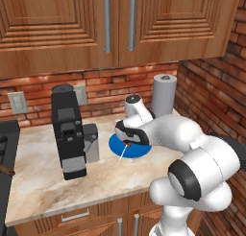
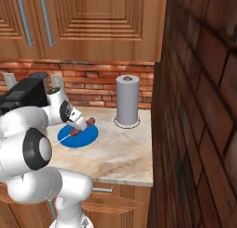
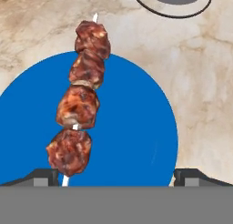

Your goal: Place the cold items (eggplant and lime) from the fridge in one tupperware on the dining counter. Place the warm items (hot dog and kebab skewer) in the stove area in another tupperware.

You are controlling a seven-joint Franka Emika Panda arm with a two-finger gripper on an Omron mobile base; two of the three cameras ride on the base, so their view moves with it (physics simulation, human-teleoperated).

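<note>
Marble desk point(image 1: 43, 168) in a brick corner, kebab skewer point(image 3: 79, 104) lying on the blue plate point(image 3: 136, 127), tool point(image 3: 116, 175) right above it with fingers spread wide and holding nothing, paper towel roll point(image 2: 127, 100) at the far right.

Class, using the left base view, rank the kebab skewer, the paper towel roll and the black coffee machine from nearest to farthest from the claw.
1. Kebab skewer, right under the claw, over the blue plate.
2. Paper towel roll, behind it in the corner.
3. Coffee machine, away on the left.
</note>
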